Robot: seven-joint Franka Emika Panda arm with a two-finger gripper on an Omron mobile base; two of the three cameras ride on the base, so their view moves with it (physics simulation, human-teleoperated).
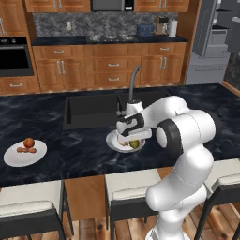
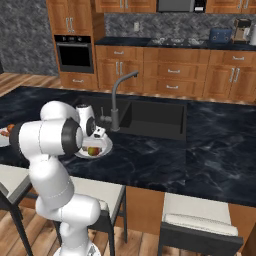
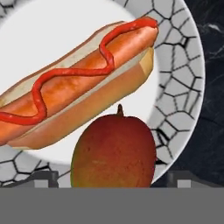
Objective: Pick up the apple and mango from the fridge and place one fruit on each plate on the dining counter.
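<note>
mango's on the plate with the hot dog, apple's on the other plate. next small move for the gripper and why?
Probably lift straight up and clear. The mango lies on the near plate beside the hot dog, with the gripper fingertips spread wide on either side of it, apparently released. The apple already sits on the far plate, so both fruits look placed.

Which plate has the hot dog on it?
The plate right under the gripper, beside the sink; the mango lies next to its hot dog. The other plate, far left, holds the apple.
</note>
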